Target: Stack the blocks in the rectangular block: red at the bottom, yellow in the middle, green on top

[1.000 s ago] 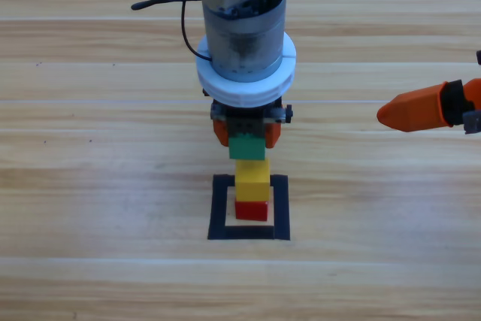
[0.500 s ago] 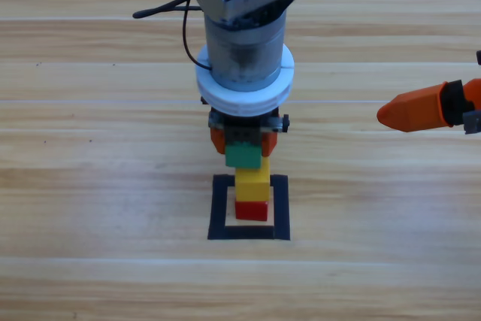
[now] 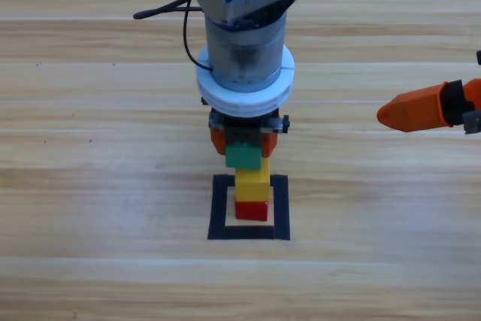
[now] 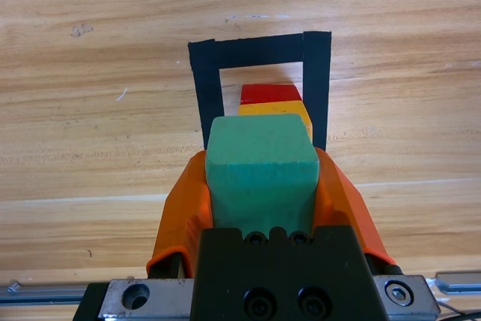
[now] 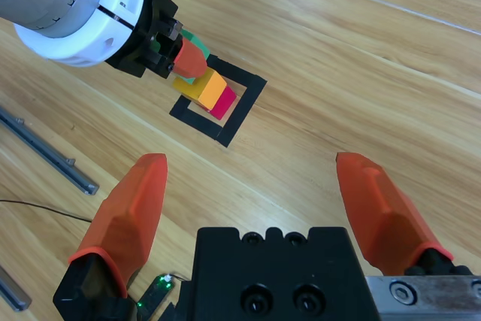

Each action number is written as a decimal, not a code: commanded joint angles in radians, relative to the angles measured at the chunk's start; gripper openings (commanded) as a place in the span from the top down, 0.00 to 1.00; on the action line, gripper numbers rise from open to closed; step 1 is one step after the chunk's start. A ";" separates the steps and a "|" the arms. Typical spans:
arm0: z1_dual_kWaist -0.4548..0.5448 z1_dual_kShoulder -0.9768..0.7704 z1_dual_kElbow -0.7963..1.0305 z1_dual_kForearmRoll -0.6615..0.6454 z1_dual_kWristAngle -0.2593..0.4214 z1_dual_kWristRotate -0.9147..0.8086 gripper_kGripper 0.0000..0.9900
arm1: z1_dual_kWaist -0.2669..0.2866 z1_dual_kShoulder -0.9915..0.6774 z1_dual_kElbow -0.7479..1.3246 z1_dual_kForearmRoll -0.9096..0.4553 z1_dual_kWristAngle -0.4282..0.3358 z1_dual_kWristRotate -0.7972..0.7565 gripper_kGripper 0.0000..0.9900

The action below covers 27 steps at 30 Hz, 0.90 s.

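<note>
1. Green cube pinched between the two orange jaws of the left gripper, both side faces pressed by the jaws in the left wrist view.
2. Sat just over the yellow cube, offset a little toward the left of it from above; whether touching it or a hair above, cannot tell.
3. Yellow cube stacked on the red cube, both directly below and just beyond the left gripper's tips, seen past the green cube in the left wrist view as a yellow edge and a red strip.
4. Red cube rested on the bare wood inside the rectangular block, the black tape outline enclosing the base of the stack on all four sides; nothing else inside it.
5. Outline lay under and slightly ahead of the left gripper, on the wooden table.
6. Right gripper held well off to the side near the right edge, jaws spread wide with nothing between them, the stack far in front of it.
</note>
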 commanded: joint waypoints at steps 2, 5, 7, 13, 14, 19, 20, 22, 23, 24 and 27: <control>-0.038 0.049 -0.001 0.007 0.001 -0.004 0.99 | -0.006 -0.026 0.019 0.015 0.008 0.000 0.00; -0.044 0.049 -0.002 0.007 0.001 -0.010 0.99 | -0.006 -0.026 0.019 0.015 0.008 0.000 0.00; -0.047 0.049 -0.005 0.007 0.001 -0.012 0.99 | -0.006 -0.027 0.021 0.015 0.010 0.000 0.00; -0.048 0.050 -0.005 0.007 0.003 -0.015 0.99 | -0.006 -0.029 0.021 0.015 0.010 0.000 0.00; -0.048 0.052 -0.004 0.007 0.003 -0.015 0.99 | -0.006 -0.027 0.022 0.015 0.012 0.000 0.00; -0.048 0.059 -0.007 0.007 0.006 -0.013 0.99 | -0.006 -0.029 0.021 0.015 0.012 0.000 0.00; -0.048 0.062 -0.009 0.007 0.006 -0.013 0.99 | -0.006 -0.027 0.021 0.015 0.012 0.000 0.00; -0.048 0.065 -0.009 0.007 0.008 -0.012 0.99 | -0.006 -0.027 0.021 0.015 0.012 0.000 0.00; -0.048 0.067 -0.010 0.007 0.008 -0.013 0.99 | -0.006 -0.027 0.021 0.015 0.012 0.000 0.00; -0.048 0.068 -0.010 0.007 0.008 -0.012 0.99 | -0.006 -0.029 0.021 0.015 0.012 0.000 0.00; -0.048 0.076 -0.015 0.007 0.008 -0.012 0.99 | -0.006 -0.027 0.021 0.013 0.012 0.000 0.00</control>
